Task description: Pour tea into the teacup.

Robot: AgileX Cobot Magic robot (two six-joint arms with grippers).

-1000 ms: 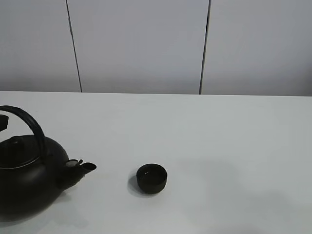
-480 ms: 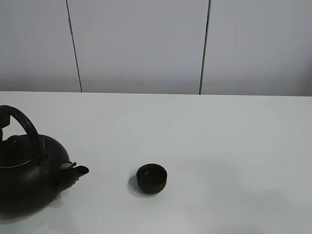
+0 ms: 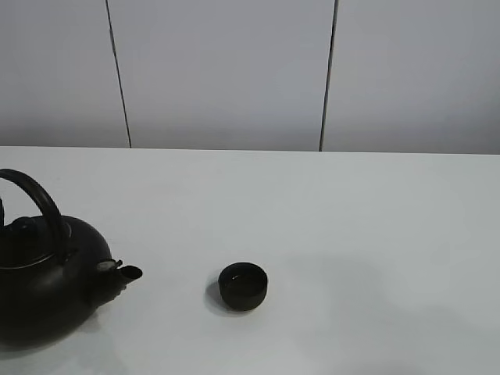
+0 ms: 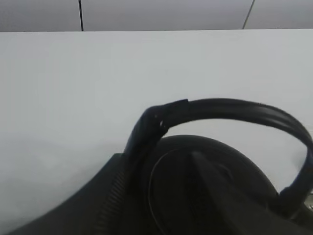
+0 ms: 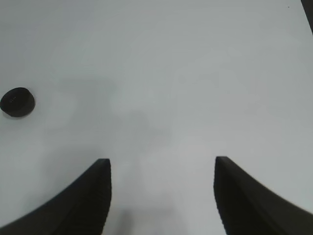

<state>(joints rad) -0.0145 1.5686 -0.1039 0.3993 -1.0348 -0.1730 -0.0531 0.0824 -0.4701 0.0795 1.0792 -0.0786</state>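
Teacup (image 3: 243,286) sits upright on the white worktop (image 3: 375,234), out in the open, nothing touching it; also seen small and far off in the right wrist view (image 5: 17,101). Whether it holds tea can't be told, inside is too dark. Kettle (image 3: 43,277) stands on the worktop well to the side of the cup, spout (image 3: 123,273) pointing toward it. Change over the last second: kettle was closer to the cup and looked lifted or tilted, now it's pulled back and set down flat, and the dark block by the handle (image 3: 35,199) has nearly gone from the exterior view. Left tool (image 4: 127,196) is right by the handle (image 4: 230,110) and over the lid, one finger visible beside the handle; grip state can't be told from the frames, though it looks like a release under way. Right tool (image 5: 162,196) has its jaws apart, grasping nothing, hovering over bare worktop, cup well away from it. Judgement: pour step looks over, kettle put back, left arm probably about to retreat.
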